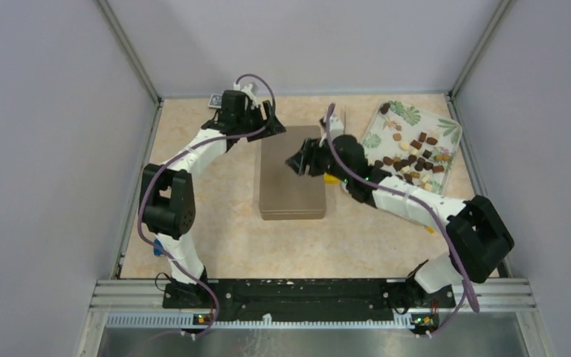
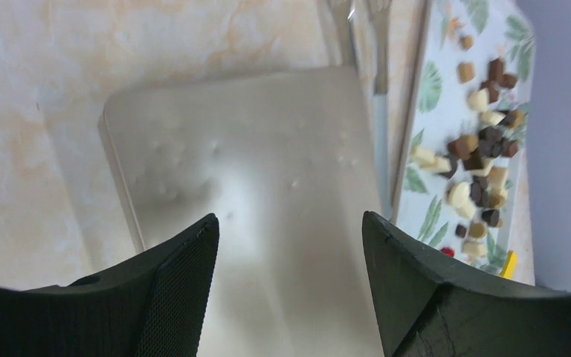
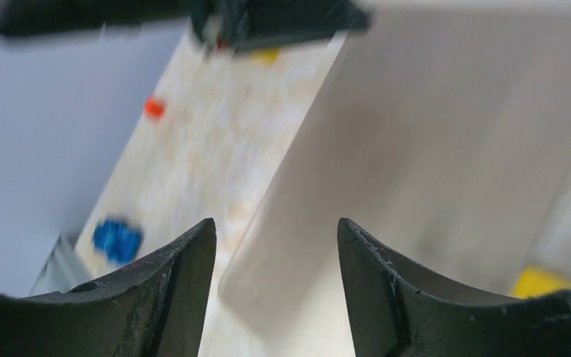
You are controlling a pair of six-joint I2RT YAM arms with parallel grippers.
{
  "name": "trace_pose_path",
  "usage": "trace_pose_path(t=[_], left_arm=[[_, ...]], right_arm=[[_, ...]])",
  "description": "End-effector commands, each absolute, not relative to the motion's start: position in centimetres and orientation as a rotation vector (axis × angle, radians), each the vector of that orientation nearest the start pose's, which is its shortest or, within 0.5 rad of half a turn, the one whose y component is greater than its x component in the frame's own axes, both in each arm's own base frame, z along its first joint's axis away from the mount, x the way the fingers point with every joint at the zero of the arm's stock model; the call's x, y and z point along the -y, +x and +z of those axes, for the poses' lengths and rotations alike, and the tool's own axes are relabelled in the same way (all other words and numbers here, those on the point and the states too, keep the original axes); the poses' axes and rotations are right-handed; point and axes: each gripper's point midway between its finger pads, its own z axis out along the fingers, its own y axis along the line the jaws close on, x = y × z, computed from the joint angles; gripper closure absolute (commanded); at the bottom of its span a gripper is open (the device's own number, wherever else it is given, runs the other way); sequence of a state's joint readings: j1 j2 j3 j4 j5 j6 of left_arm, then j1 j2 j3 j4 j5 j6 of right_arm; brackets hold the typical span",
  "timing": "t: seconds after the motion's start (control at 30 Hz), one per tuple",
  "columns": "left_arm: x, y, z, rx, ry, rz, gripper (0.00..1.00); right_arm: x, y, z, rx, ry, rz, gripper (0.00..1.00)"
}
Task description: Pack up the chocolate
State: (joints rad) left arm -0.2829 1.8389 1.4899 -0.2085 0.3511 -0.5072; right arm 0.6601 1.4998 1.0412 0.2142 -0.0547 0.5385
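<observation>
On the leaf-print tray (image 1: 450, 126), at the far right of the table (image 1: 305, 245): the chocolate (image 1: 415, 145), lots of tiny bits in dark brown, mid brown and cream. Spread loose over the middle and near end of the tray, some touching, some apart. In the middle of the table, just left of the tray: a flat brown box (image 1: 291, 186), plain top facing up, long side running away from the arms. Over the far end of the box: the left gripper (image 2: 290, 223), pointing down at the top, fingers spread wide with nothing between them. Over the far right part of the box: the right gripper (image 3: 275, 223), fingers part open, nothing pinched. Neither one touches the box, both only hang above it. Both well apart from the chocolate. Just beside the right gripper, between box and tray: a small yellow block (image 1: 331, 178). From the left wrist view, between the box and the tray at the far end: two thin metal tools (image 2: 378, 52) side by side. Near the left arm, close to the left edge of the table: a small blue thing (image 1: 156, 247). Blurry in the right wrist view, on the bare table past the box: a small orange thing (image 3: 154, 108).
</observation>
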Motion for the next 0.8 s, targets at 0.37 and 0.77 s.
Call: trace_pose_path(t=[0.37, 0.77], left_arm=[[21.5, 44.1, 15.2, -2.29, -0.118, -0.867, 0.27], [20.9, 43.3, 22.5, -2.081, -0.081, -0.871, 0.23]], right_arm=[[-32.4, 28.3, 16.9, -2.027, -0.184, 0.958, 0.4], [-27.7, 29.7, 22.8, -1.875, -0.094, 0.751, 0.39]])
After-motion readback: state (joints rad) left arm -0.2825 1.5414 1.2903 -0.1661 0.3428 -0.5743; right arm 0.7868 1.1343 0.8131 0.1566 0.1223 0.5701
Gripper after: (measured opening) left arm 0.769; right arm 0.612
